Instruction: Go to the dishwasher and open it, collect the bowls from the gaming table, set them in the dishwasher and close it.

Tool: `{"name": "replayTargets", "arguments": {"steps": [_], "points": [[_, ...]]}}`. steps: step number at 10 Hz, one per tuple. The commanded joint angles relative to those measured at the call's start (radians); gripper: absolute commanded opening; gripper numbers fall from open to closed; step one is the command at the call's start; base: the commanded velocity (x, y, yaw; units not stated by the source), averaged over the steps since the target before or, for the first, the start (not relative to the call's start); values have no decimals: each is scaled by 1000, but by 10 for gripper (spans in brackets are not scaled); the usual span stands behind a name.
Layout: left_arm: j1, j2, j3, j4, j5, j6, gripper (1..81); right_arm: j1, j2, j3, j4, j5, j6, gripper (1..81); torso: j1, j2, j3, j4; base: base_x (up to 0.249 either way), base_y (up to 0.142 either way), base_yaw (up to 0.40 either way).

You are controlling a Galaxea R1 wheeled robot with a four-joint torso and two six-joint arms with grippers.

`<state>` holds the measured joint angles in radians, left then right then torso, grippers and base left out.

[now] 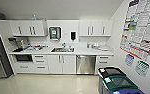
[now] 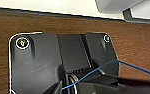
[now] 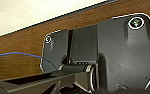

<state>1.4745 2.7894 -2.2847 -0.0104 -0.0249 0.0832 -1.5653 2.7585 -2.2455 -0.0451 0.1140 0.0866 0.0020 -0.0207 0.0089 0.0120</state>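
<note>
Dishwasher: stainless-steel front, door closed, set under the white counter just right of the sink cabinet doors.
Sink: steel basin sunk in the counter, left of the dishwasher's line.
Upper cabinets: white, on both sides of a wall dispenser.
Bins: dark and green lids, near right, against the wall with posters.
Floor: pale and glossy, between viewer and cabinets.
Wrist views: brown wood-grain surface behind each dark mounting plate; a blue cable crosses.
Grippers: whether the fingers are spread or pressed together cannot be told.
</note>
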Motion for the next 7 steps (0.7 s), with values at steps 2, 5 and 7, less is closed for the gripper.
{"name": "replayTargets", "arguments": {"steps": [2, 5, 7], "points": [[-56, -11, 17, 4, 51, 9, 811, 50, -15, 18, -4, -45, -4, 811, 0, 0, 0, 0, 153, 0, 0], [-56, -11, 17, 4, 51, 9, 811, 49, -15, 17, -4, -45, -4, 811, 0, 0, 0, 0, 153, 0, 0], [-56, -11, 17, 4, 51, 9, 811, 49, -15, 17, -4, -45, -4, 811, 0, 0, 0, 0, 153, 0, 0]]}}
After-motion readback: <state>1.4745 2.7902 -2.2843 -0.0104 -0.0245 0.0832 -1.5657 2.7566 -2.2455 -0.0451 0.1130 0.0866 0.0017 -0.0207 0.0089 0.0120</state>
